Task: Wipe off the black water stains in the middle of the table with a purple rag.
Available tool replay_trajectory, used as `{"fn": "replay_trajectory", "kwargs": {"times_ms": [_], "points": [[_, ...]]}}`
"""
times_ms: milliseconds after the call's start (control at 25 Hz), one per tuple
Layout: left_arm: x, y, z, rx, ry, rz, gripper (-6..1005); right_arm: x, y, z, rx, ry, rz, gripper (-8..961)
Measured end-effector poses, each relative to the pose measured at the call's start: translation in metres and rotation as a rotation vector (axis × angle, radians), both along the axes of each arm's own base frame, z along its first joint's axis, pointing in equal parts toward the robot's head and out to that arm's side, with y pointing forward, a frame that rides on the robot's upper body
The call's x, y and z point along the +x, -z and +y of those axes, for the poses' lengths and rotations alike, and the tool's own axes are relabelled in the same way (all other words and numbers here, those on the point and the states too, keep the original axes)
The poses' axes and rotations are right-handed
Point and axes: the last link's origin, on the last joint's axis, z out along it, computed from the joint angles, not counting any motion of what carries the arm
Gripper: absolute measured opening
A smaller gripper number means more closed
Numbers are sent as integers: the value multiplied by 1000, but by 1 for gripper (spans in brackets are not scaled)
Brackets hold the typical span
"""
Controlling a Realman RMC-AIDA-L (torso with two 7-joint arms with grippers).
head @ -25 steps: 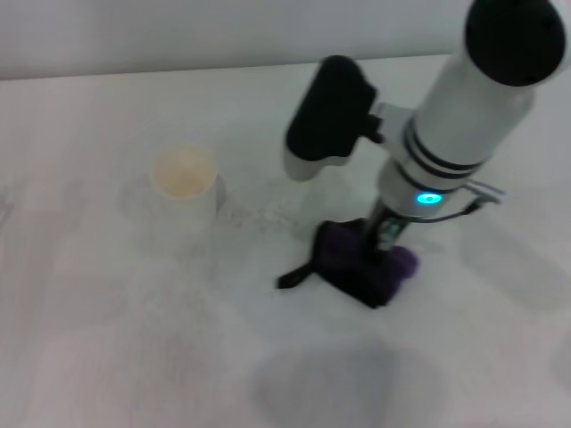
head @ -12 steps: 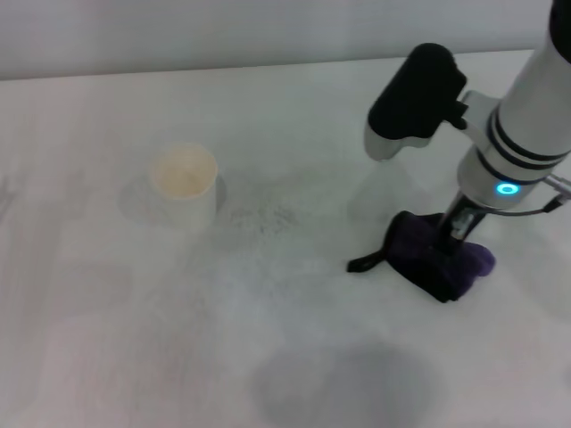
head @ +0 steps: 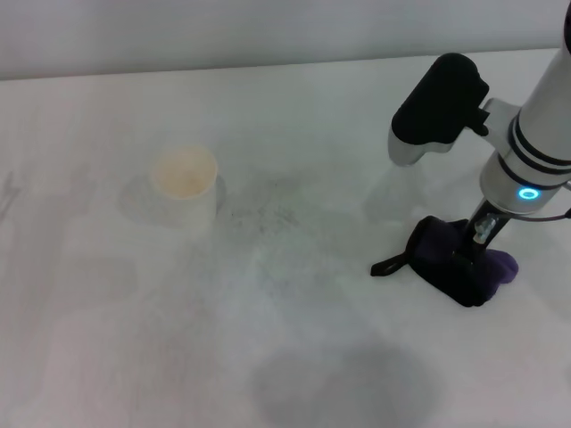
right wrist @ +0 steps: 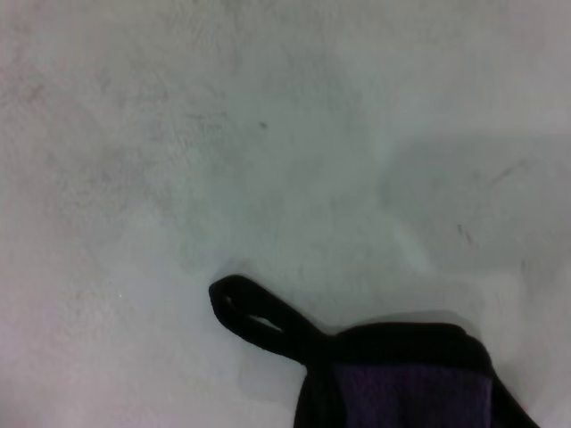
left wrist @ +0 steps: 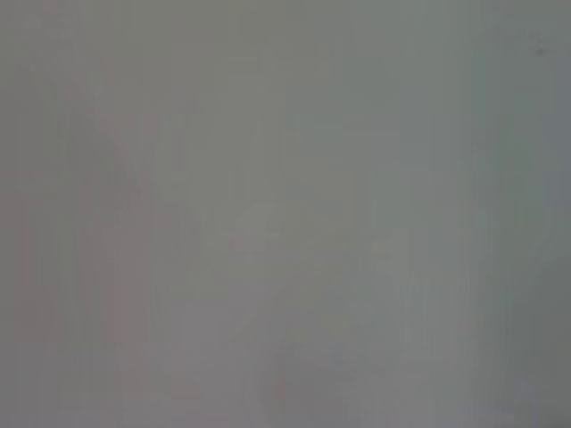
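Note:
The purple rag (head: pixel 457 267) lies bunched on the white table (head: pixel 294 357) at the right, its black loop strap (head: pixel 390 265) pointing toward the middle. My right gripper (head: pixel 477 242) presses down into the rag and is shut on it. The right wrist view shows the rag's black-edged corner (right wrist: pixel 401 383) and the strap (right wrist: pixel 254 316) on the tabletop. No dark blotch of black water stains shows; only faint dark specks (head: pixel 264 215) lie mid-table, right of the cup. My left gripper is out of view, and its wrist view shows only a blank grey surface.
A white cup (head: pixel 185 184) stands upright at the left middle of the table. A soft grey shadow (head: pixel 343 383) lies on the table near the front edge. The table's far edge meets a pale wall (head: pixel 268 36).
My right arm has dragged the purple rag to the right, from beside the specks mid-table out to the right side. The cup has not moved.

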Motion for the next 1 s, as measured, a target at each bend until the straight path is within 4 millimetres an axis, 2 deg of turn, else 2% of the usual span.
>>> {"fn": "replay_trajectory", "kwargs": {"times_ms": [360,600,840,1000], "points": [[0,0,0,-1,-1,0,888,6,-3,1,14,0,-31,221],[-1,0,-1,-1,-4,0,888,-7,-8,-2,15,-27,-6,366],[-1,0,-1,-1,-5,0,887,-26,-42,2,119,-91,130,503],[-2,0,-2,-1,-6,0,888,-21,-72,15,267,-111,258,585]]}}
